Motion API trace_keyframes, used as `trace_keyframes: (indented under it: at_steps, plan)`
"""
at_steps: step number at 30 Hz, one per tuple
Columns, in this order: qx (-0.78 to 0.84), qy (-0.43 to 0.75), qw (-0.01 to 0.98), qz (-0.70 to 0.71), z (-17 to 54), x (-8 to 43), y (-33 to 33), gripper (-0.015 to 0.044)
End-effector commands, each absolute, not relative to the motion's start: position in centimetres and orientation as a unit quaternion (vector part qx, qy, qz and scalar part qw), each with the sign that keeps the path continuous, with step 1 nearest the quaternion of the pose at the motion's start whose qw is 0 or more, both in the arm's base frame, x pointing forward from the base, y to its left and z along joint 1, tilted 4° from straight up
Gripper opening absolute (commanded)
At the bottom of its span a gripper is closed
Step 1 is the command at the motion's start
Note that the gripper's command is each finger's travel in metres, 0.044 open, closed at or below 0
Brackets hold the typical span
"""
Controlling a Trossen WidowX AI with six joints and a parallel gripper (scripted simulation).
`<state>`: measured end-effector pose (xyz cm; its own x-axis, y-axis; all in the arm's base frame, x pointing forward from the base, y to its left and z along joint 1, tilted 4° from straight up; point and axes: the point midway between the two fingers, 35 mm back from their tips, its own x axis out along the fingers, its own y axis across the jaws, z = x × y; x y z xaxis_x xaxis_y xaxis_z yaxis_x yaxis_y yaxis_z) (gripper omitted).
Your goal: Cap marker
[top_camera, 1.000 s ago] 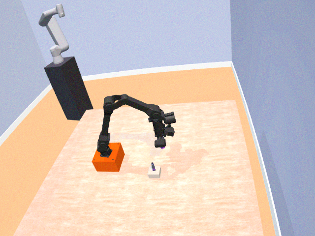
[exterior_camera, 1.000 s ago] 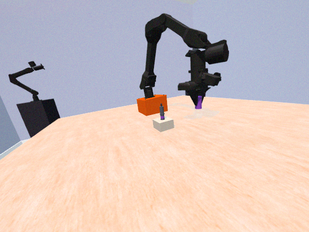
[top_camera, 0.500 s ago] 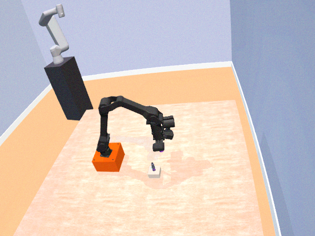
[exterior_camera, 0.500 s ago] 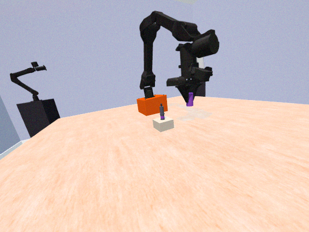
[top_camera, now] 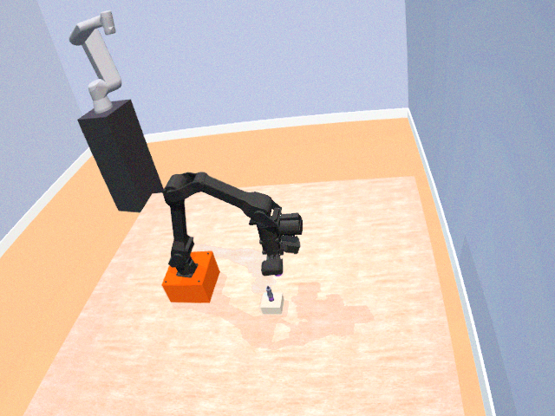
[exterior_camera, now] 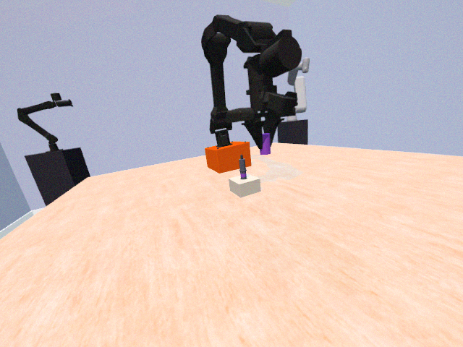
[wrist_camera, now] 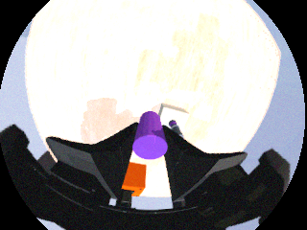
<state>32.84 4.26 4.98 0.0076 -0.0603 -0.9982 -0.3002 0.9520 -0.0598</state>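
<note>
Exterior: claw (exterior_camera: 265,146) grips cap (exterior_camera: 265,143), seemingly above table (exterior_camera: 336,242).

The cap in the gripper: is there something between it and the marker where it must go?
Nothing visible does. The gripper holds the purple cap above the table; the marker stands bare in the holder block, with open space between them.

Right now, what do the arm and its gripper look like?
The arm is matte black throughout, built of slim rounded links joined by bulkier cylindrical joints, and is mounted on an orange box base. The gripper is black too, with two wedge-shaped fingers tapering to narrow tips. No cables, labels or markings are visible on it.
</note>
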Motion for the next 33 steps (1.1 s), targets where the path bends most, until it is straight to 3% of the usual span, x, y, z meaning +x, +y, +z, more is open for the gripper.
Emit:
trace_keyframes:
  at_steps: [1, 15, 33]
  plan:
    - [-0.131, 0.697, 0.699, 0.085, 5.8, 32.7, 2.9, 0.0000]
    - [-0.135, 0.699, 0.697, 0.084, 7.8, 31.5, -1.8, 0.0000]
    - [-0.135, 0.699, 0.697, 0.084, 5.8, 31.6, -2.0, 0.0000]
